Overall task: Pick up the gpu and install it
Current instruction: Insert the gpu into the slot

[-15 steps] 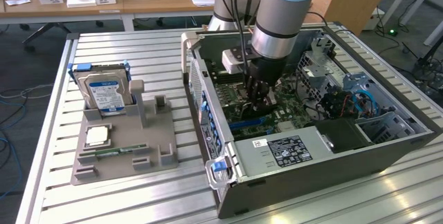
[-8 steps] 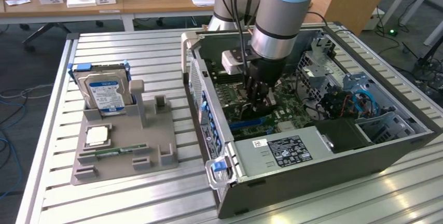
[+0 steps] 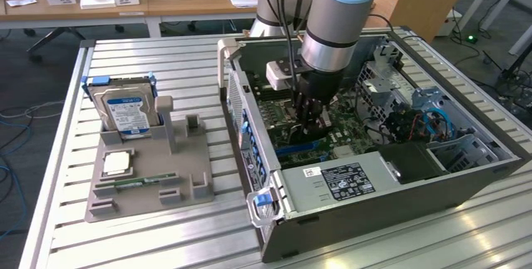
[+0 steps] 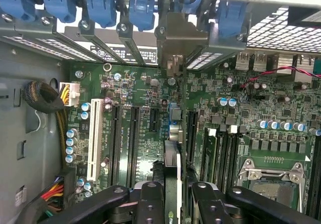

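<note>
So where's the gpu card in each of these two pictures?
Exterior view: the gpu stands on edge inside the computer case, held by the gripper.
Wrist view: the gpu runs edge-on between the fingers toward the slot covers.
Shared landmark: the green motherboard beneath it.

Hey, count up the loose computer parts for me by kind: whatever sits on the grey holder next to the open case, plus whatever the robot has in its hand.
hard drive: 1
square silver chip: 1
memory stick: 1
gpu, gripped edge-on by the hand over the motherboard: 1
Total: 4
</note>
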Motion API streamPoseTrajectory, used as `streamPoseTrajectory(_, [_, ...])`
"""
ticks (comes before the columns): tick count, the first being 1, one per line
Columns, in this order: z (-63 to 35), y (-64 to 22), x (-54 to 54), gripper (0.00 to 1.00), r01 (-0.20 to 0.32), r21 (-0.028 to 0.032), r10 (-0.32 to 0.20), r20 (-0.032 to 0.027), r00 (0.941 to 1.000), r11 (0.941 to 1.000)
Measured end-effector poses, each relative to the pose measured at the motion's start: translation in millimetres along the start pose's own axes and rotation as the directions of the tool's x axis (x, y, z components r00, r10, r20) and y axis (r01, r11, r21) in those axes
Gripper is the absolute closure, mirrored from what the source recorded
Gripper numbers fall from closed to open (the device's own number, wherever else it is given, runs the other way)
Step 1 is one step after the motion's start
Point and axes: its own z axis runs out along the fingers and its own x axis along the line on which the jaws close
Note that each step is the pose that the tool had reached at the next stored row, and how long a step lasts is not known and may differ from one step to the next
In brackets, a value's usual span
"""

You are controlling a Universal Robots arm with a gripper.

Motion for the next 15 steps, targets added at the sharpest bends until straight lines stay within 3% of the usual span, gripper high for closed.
streamPoseTrajectory(15, [0.0,-1.0,0.2,0.74,-0.007,0.0,0.007,-0.0027,1.0,1.0])
